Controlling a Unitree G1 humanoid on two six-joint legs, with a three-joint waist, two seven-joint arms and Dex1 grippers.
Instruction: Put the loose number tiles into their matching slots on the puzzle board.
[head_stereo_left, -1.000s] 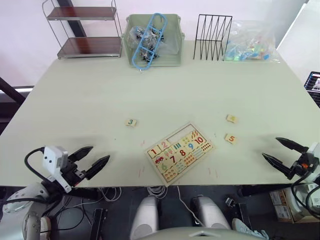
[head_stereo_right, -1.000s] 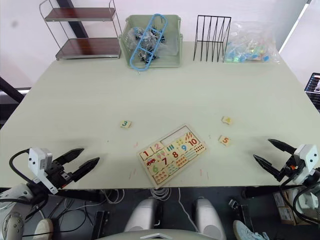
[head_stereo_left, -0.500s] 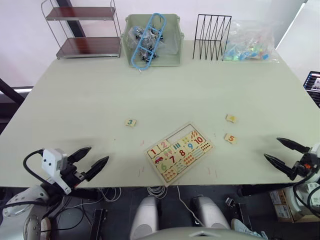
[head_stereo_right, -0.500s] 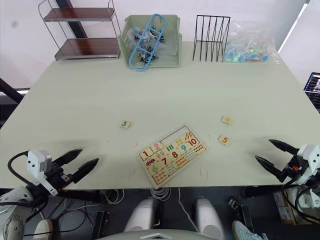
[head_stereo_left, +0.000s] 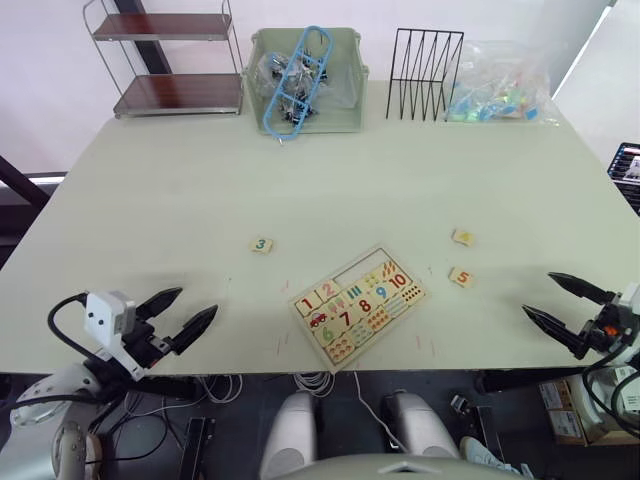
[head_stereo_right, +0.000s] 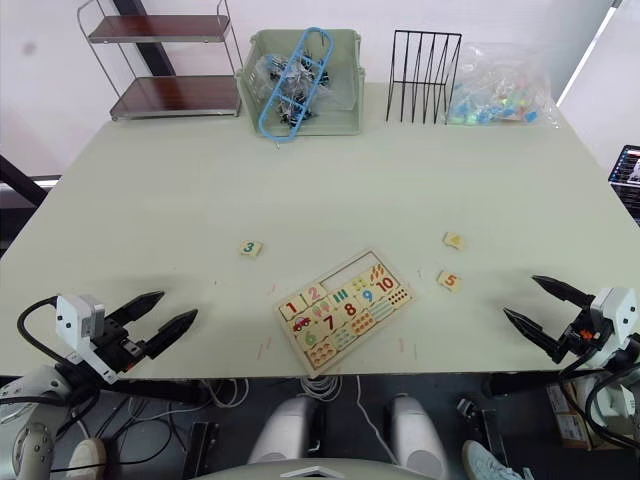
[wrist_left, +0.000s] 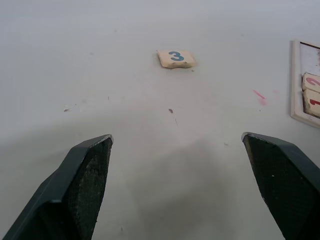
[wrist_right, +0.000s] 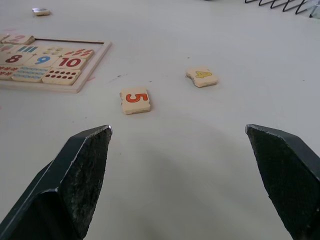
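Left gripper (head_stereo_left: 182, 316), right gripper (head_stereo_left: 563, 301): wide open, empty. Risk: thin tiles 3 (head_stereo_left: 261, 244), 5 (head_stereo_left: 460, 276) likely skid on table (head_stereo_left: 330, 170) under closing fingers.

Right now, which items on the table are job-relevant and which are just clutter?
Job: puzzle board; loose tiles 3, 4, 5.
Clutter: two-tier shelf; green bin with blue hanger; black wire rack; clear plastic bag.

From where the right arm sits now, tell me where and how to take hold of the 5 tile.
Come straight down on the 5 tile with the right tool and pinch two opposite side edges. It lies flat on the table, clear of the puzzle board, so probably only its thin edges give purchase.
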